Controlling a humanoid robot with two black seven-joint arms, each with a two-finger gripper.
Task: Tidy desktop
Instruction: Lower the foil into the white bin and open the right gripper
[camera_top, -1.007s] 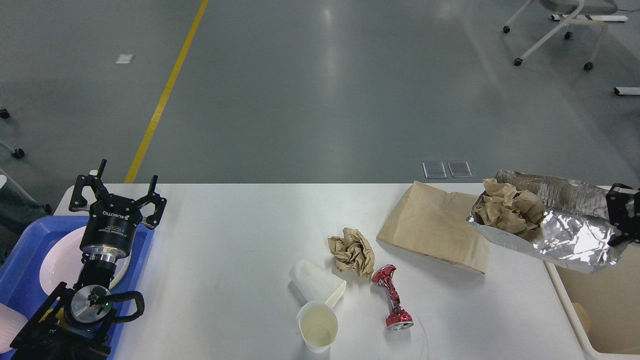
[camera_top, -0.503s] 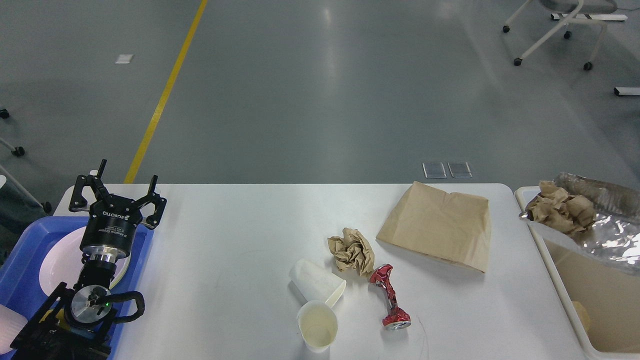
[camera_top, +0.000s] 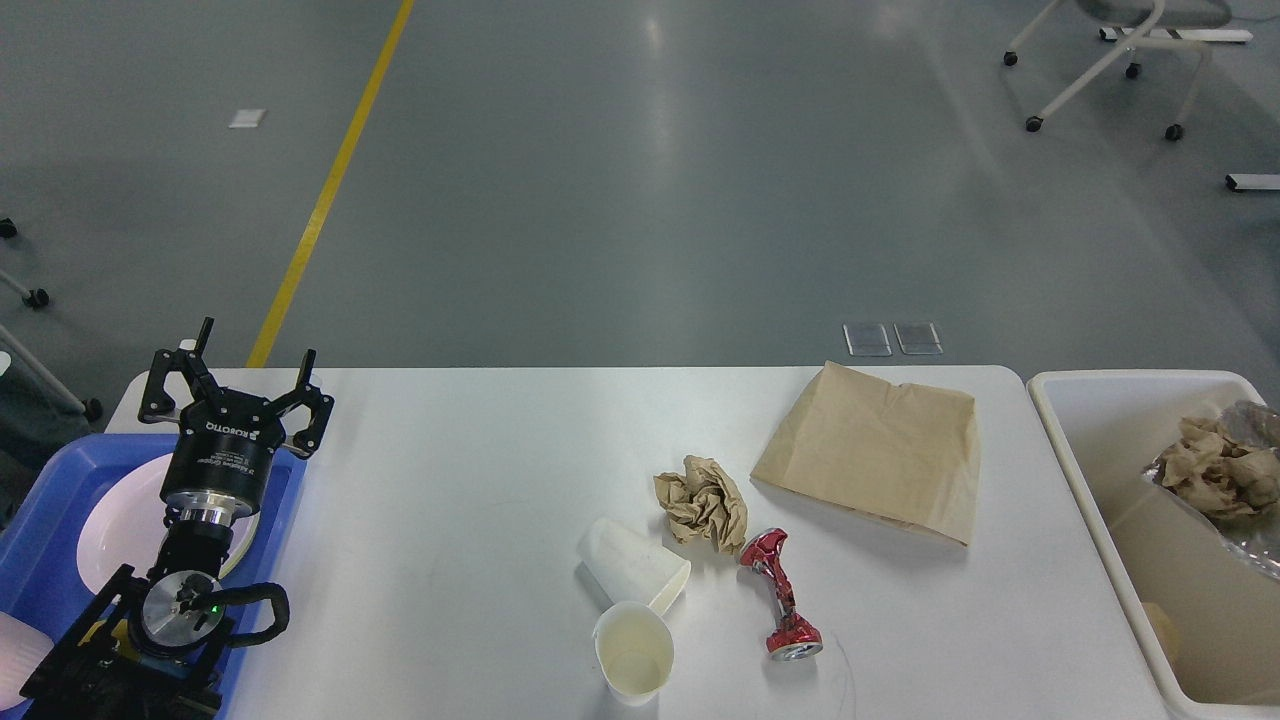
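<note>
The white desktop (camera_top: 460, 480) carries a flat brown paper bag (camera_top: 880, 450), a crumpled brown paper ball (camera_top: 703, 500), a crushed red can (camera_top: 780, 595), an upright paper cup (camera_top: 633, 652) and a cup lying on its side (camera_top: 633, 565). My left gripper (camera_top: 240, 385) is open and empty above the far left edge, over the blue tray (camera_top: 45, 500). My right gripper is out of view. Silver foil with crumpled brown paper (camera_top: 1222, 468) is in the cream bin (camera_top: 1085, 470) at the right edge.
A white plate (camera_top: 115, 520) lies in the blue tray under my left arm. The bin stands against the desktop's right edge. A wheeled chair base (camera_top: 1100, 70) stands far back on the grey floor, to the right of a yellow floor line (camera_top: 330, 180).
The foil with crumpled paper has moved right, off the desktop, and down into the cream bin. My right gripper has left the view. The left arm has not moved.
</note>
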